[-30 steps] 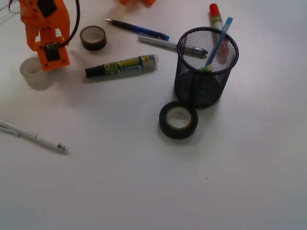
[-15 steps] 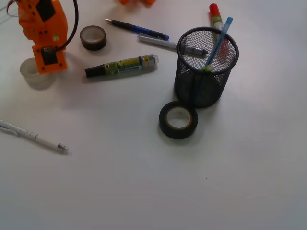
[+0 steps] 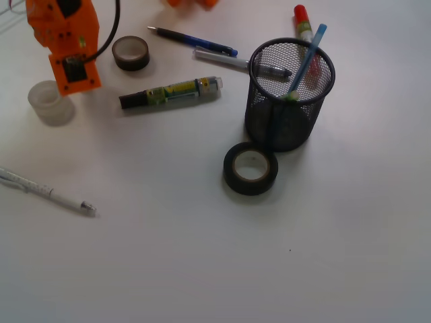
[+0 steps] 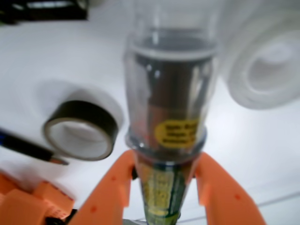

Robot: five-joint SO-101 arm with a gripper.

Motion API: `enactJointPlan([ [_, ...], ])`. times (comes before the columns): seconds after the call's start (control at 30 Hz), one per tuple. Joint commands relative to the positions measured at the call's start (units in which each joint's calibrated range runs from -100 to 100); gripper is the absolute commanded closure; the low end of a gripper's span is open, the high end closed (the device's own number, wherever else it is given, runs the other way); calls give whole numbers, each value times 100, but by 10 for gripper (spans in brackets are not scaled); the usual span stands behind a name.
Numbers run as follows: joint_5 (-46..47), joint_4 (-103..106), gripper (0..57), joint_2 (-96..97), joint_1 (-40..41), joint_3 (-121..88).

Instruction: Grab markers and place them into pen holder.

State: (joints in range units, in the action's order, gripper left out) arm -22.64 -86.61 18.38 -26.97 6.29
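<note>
- Claw (image 4: 165,164) clenched on a held marker (image 4: 169,112), both orange jaws pressing its yellow-green label; in the front view, claw (image 3: 71,73) near the far-left corner of the counter (image 3: 202,269), well apart from the pen holder (image 3: 289,101) toward the far-right.
- Grip low on the barrel, most of the length sticking out: risk of tilting or slipping free on the long carry across.
- Danger of catching the small tape roll (image 3: 130,52) or the clear tape ring (image 3: 50,102), both just beside the claw, if travelling low.
- Black-capped marker (image 3: 172,92) lying along the way: likely to roll if clipped.
- Holder already holding a light-blue stick (image 3: 306,57): risk of striking it or the mesh rim, bouncing out or tipping the holder.
- Red-capped marker (image 3: 302,23) behind the holder, near the far edge: awkward reach later.
</note>
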Motion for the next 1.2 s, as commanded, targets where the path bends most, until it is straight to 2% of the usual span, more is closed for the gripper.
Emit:
enactJointPlan([
  [0.0,-596,-1295,569,-1519,734,2261],
  [0.33,-2642,-954,570,-2038,3299,3483],
  [0.47,-3409,34,570,-2046,4293,3520],
  [0.57,-3541,1189,570,-2021,4772,3456],
  [0.67,-3541,1513,570,-2012,4981,3456],
  [0.9,-3204,769,570,-2046,4921,3348],
  [1.03,-3175,988,570,-2140,4914,2306],
  [1.17,-3175,2563,570,-2590,5048,458],
])
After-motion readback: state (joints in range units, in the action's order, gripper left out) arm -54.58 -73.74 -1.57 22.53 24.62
